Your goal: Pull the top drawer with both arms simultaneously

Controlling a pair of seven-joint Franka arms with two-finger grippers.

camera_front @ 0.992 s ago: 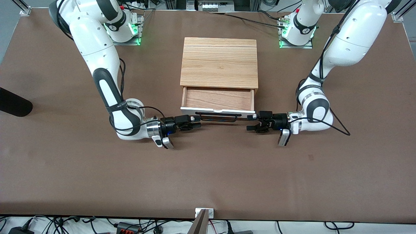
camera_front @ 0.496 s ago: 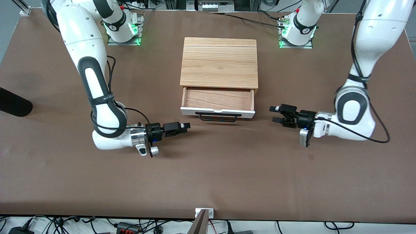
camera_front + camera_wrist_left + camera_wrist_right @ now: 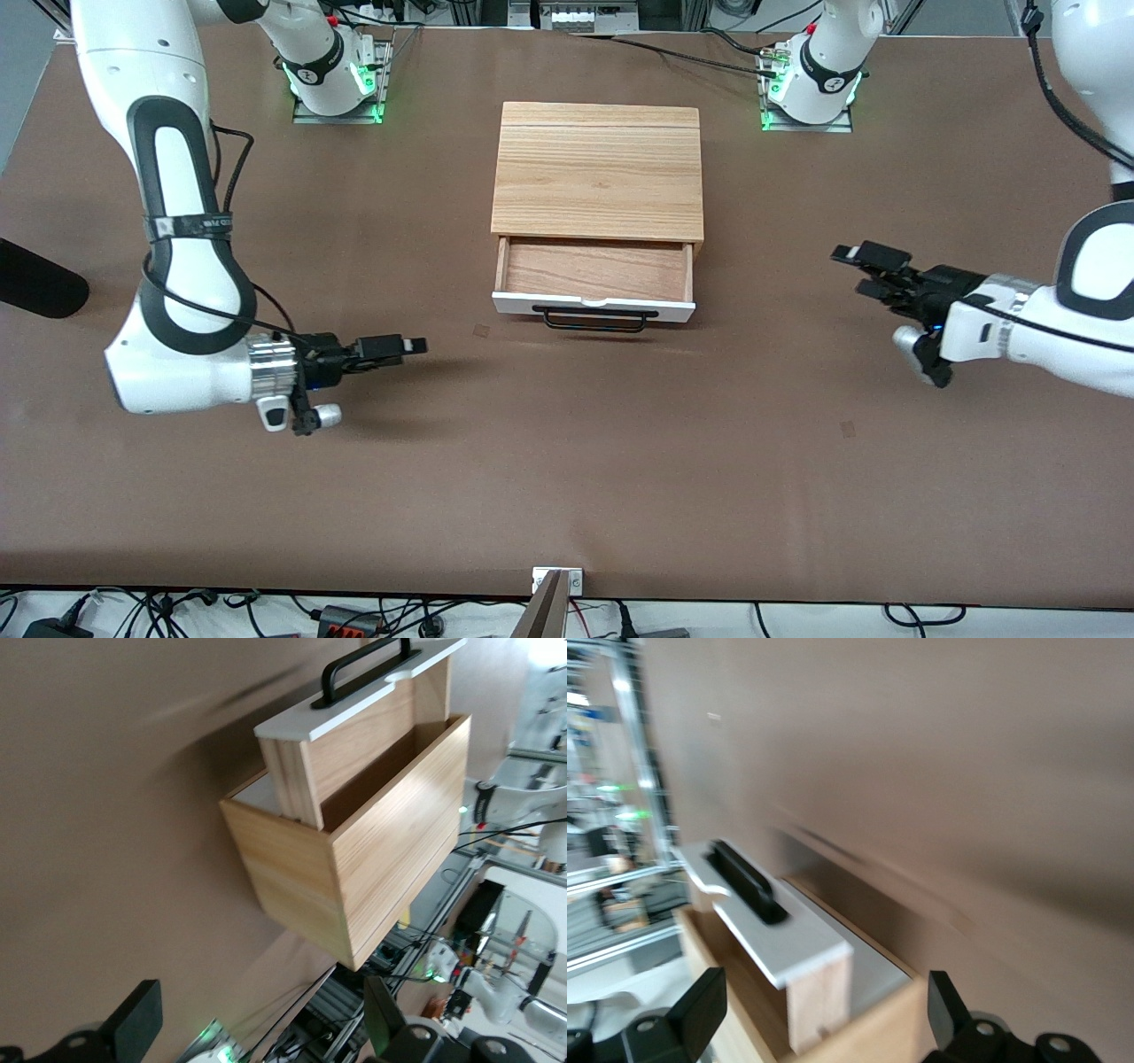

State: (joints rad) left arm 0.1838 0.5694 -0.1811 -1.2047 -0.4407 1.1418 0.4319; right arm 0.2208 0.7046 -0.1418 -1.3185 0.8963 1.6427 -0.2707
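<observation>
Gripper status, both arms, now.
Left gripper: open, holding nothing, over the table toward the left arm's end.
Right gripper: open, holding nothing, over the table toward the right arm's end.

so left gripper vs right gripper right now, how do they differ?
The left gripper sits over the table's left-arm end, the right gripper over its right-arm end. The left is level with the top drawer, the right nearer the camera. Both have open jaws, hold nothing and point toward the drawer.
</observation>
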